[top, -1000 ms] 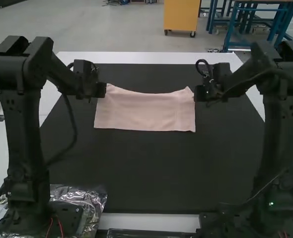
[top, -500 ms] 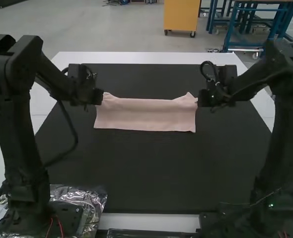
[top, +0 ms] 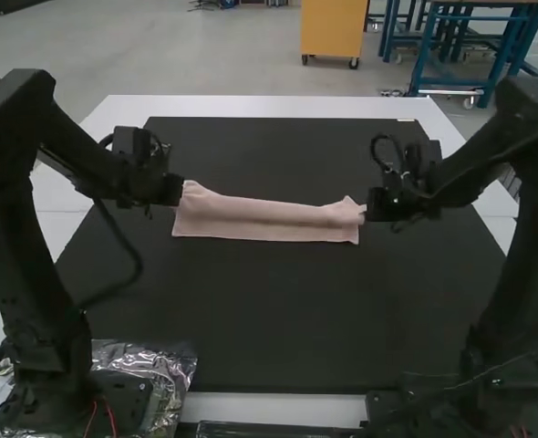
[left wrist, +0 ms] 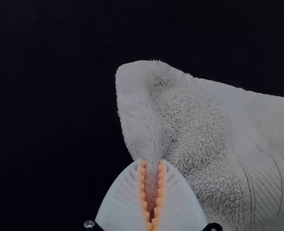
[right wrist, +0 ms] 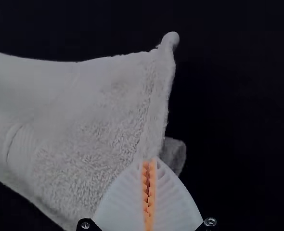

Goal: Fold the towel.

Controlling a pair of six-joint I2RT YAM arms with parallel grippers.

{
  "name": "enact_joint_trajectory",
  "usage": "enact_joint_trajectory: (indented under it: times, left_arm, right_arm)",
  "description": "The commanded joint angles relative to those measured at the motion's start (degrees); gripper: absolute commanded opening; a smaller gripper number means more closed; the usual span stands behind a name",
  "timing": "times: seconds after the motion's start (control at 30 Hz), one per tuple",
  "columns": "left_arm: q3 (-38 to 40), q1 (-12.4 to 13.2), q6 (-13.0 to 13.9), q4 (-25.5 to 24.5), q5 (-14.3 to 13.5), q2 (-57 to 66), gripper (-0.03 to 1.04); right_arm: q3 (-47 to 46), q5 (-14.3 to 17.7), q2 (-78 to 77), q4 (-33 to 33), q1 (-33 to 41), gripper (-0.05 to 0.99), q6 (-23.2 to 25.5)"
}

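Far edge of rectangular pink terry towel (top: 267,218) drawn nearer; fold likely advancing. Ends clenched by white ribbed left gripper (left wrist: 151,161) and matching right gripper (right wrist: 149,160).

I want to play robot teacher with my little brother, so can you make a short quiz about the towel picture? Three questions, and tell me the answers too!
1. True or false: the left pincer and the right pincer each grip an end of the towel.

2. Pick one. What colour are the pads on the left pincer?
a) blue
b) orange
c) green

3. Fill in the missing word: under the towel there is a big ______ mat.

Key: 1. true; 2. b; 3. black
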Motion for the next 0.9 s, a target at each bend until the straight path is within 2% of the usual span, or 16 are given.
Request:
enact_joint_trajectory:
  times: [0.0,0.07,0.1,0.2,0.27,0.33,0.4,0.43,0.47,0.5,0.63,0.87]
  left_arm:
    - [-3.10,0.75,0.83,1.55,-0.66,-1.31,0.02]
    - [-5.21,0.75,0.83,3.14,-0.83,-1.23,0.02]
    - [-6.35,0.75,0.83,4.37,-0.83,-1.05,0.03]
    - [-8.90,0.75,0.92,6.65,-1.10,-0.52,0.29]
    - [-9.25,0.75,0.65,6.83,-1.10,-0.52,0.42]
    - [-9.25,0.92,-0.32,6.83,-1.10,-0.61,0.45]
    - [-8.99,1.80,-1.98,7.44,-0.92,-0.79,0.54]
    - [-8.81,2.59,-2.95,7.88,-0.57,-0.96,0.67]
    - [-8.72,3.38,-2.86,8.41,-0.40,-1.05,0.93]
    - [-8.64,4.18,-2.78,8.94,-0.40,-1.31,0.96]
    - [-8.28,5.41,-2.51,11.40,-0.40,-2.98,0.97]
    - [-6.53,5.32,-2.25,10.34,-0.40,-4.83,0.97]
  right_arm:
    - [-1.56,-0.59,-1.81,1.13,-0.68,-0.02,0.32]
    - [-2.27,-0.86,-0.75,1.31,-0.68,-0.02,0.32]
    - [-2.44,-0.86,-0.14,1.31,-0.68,0.03,0.32]
    - [-2.53,-0.86,1.45,1.13,-1.12,0.45,0.49]
    - [-2.53,-0.77,1.45,1.04,-1.12,0.79,0.58]
    - [-2.00,-0.95,1.01,0.95,-1.12,0.91,1.55]
    - [-1.21,-1.12,-0.22,0.78,-1.20,0.91,1.64]
    - [-0.95,-1.30,-0.93,0.60,-1.03,0.91,1.81]
    - [-0.69,-1.30,-1.54,0.60,-0.76,0.91,2.07]
    - [-0.51,-1.30,-1.89,0.60,-0.76,0.91,2.60]
    - [0.28,-1.30,-2.33,0.60,-0.33,0.91,3.31]
    - [-0.07,-0.86,-1.54,0.87,2.49,0.91,3.22]
